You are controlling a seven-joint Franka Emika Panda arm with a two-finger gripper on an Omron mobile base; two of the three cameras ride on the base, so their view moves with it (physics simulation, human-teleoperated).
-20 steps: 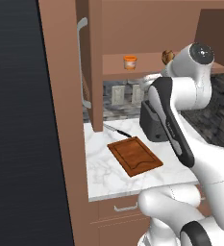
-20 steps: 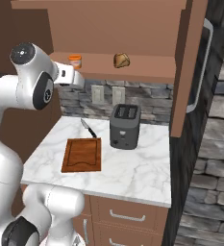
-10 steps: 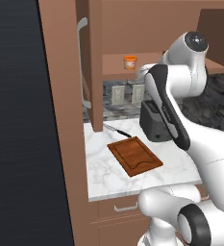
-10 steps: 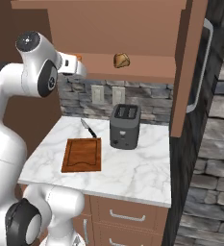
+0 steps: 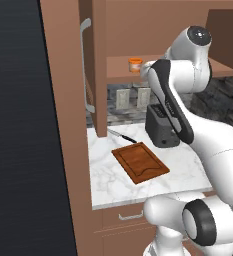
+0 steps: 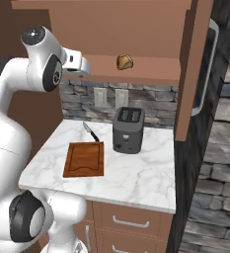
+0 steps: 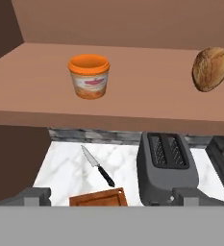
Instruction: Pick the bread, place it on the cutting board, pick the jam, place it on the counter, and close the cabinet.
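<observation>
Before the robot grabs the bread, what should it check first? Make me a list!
1. Cabinet door open: ok.
2. Bread lying free on the shelf, apart from the jam: ok.
3. Pincer lined up with the bread: not ok, the bread sits far to one side in the hand view.
4. Pincer open and holding nothing: ok.
5. Cutting board bare for the bread: ok; the knife lies just beyond it.

Jam point(image 7: 88, 76) and bread point(image 7: 211, 68) on shelf point(image 7: 31, 91)
</observation>
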